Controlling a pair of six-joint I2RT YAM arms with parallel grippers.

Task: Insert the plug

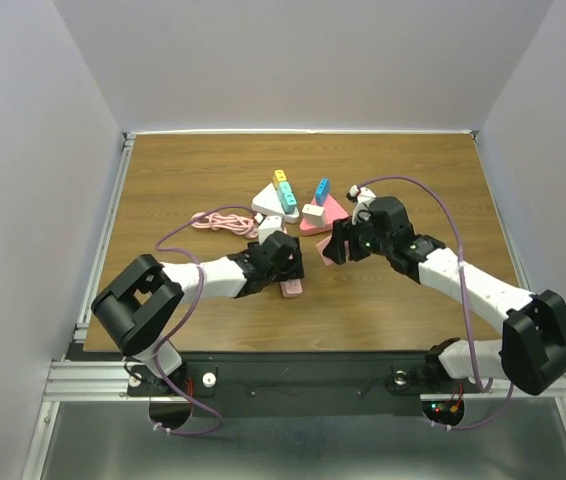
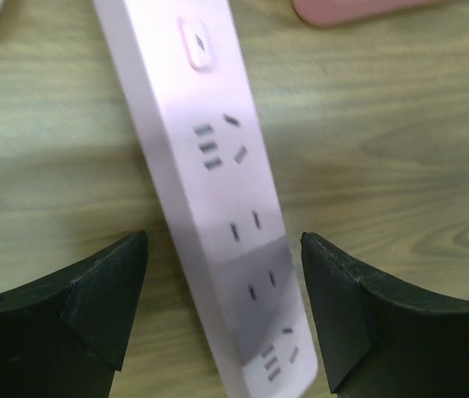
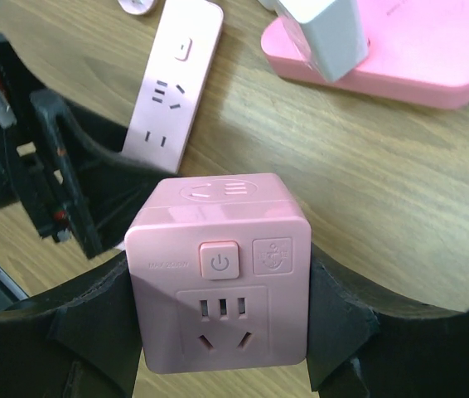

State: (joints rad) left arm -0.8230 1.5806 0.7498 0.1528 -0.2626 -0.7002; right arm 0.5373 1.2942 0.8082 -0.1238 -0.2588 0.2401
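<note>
A pale pink power strip (image 2: 218,191) lies flat on the wooden table, its sockets facing up. My left gripper (image 2: 224,307) is open and straddles the strip's near end, with a gap between each finger and the strip. The strip also shows in the top view (image 1: 291,288) and the right wrist view (image 3: 175,83). My right gripper (image 3: 222,332) is shut on a pink cube plug adapter (image 3: 222,282), held above the table just right of the strip. In the top view the right gripper (image 1: 335,243) sits close to the left gripper (image 1: 285,262).
A pink triangular socket block (image 3: 417,50) with a white charger (image 3: 321,33) lies behind the cube. In the top view a white triangular block (image 1: 275,200) with coloured plugs and a coiled pink cable (image 1: 221,220) lie behind the left arm.
</note>
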